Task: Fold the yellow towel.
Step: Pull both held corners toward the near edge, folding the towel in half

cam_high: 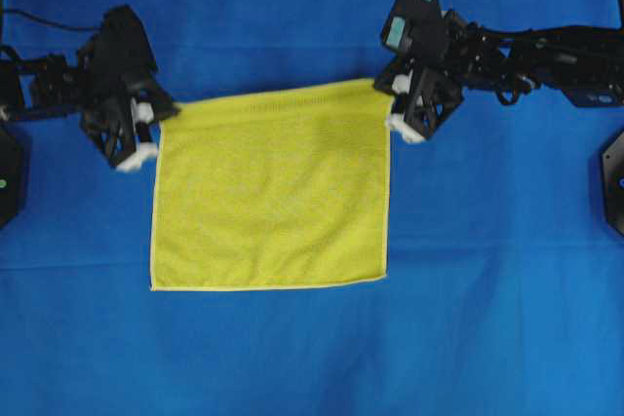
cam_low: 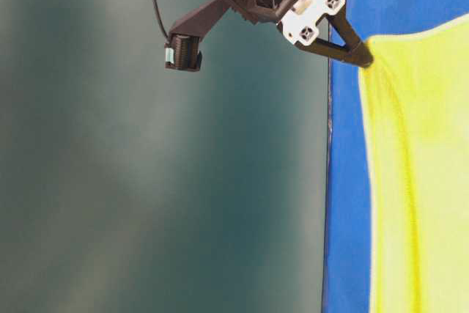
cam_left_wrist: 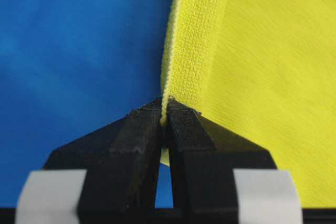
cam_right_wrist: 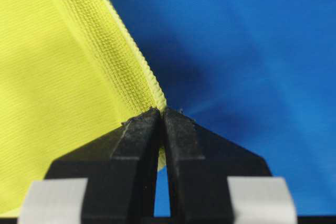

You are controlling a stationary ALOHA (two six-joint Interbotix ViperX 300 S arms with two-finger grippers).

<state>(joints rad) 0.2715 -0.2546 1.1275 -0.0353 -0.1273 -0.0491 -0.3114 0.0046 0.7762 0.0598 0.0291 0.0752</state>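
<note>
Yellow towel [cam_high: 270, 192] lies spread on the blue table cover [cam_high: 487, 289], near the middle of the overhead view, with both far corners lifted and pinched by the grippers. Its near edge rests flat on the cover, the thin hem showing as a pale line along it. The far edge is raised and drawn taut between the two arms, forming a slightly darker band across the top.

At the far-left corner in the overhead view, the left gripper [cam_high: 164, 111] has its black fingers pressed together on the towel's hem; the left wrist view shows the hem [cam_left_wrist: 166, 85] running straight into the closed tips. At the far-right corner, the right gripper [cam_high: 388, 94] likewise clamps the corner, and the right wrist view shows the stitched edge [cam_right_wrist: 152, 85] caught between its tips. From table level, one gripper [cam_low: 364, 56] holds a towel corner up off the cover, the cloth hanging below it.
</note>
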